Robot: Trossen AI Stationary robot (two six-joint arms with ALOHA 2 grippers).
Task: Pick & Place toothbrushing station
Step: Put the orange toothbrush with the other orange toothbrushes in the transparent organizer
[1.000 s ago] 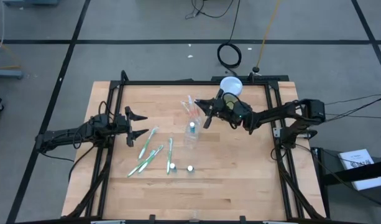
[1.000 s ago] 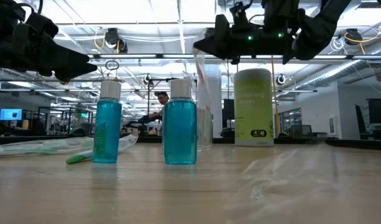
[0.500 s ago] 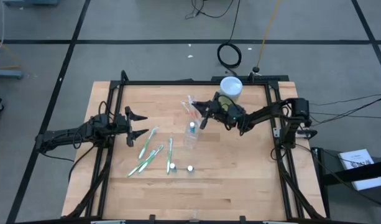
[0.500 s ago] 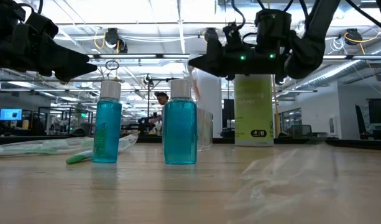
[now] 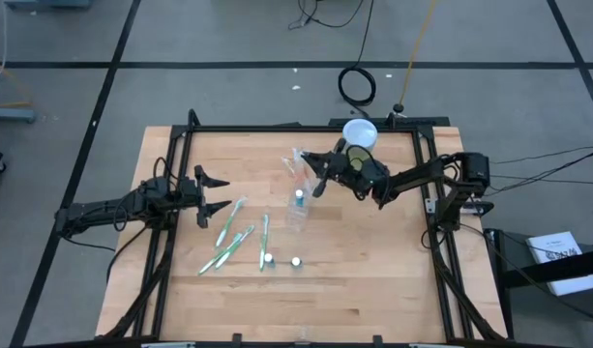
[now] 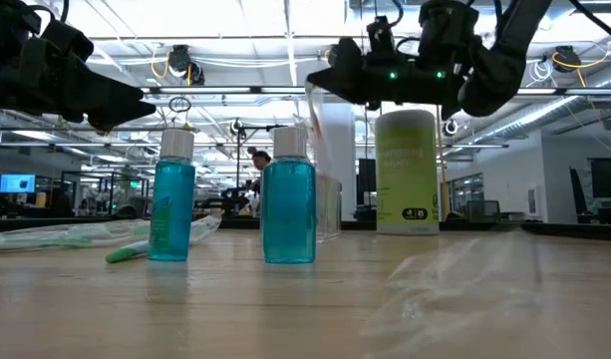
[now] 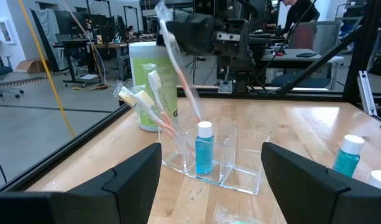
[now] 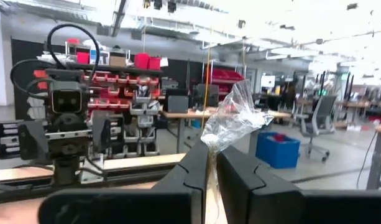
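Observation:
A clear compartmented organizer stands at the table's far middle. It holds several toothbrushes and a blue bottle. My right gripper hovers above it, shut on a wrapped orange-white toothbrush. Several green-white toothbrushes lie flat left of centre. Two blue white-capped bottles stand upright near them. My left gripper is open and empty, left of the lying toothbrushes. My right gripper pinches the wrapped toothbrush near its upper end between its two fingers. The crinkled wrapper end sticks out past the fingertips. The fingers come level from the table's right, across the brush. The brush slants down, its lower end inside the organizer.
A lime-green canister with a white lid stands just behind the right gripper, near the far edge. A loose clear plastic sheet lies on the table in front of the organizer. A black frame borders the table.
My right gripper has dipped toward the organizer and the table's left, then risen back, staying shut on the wrapped toothbrush, which has gone down and up with it.

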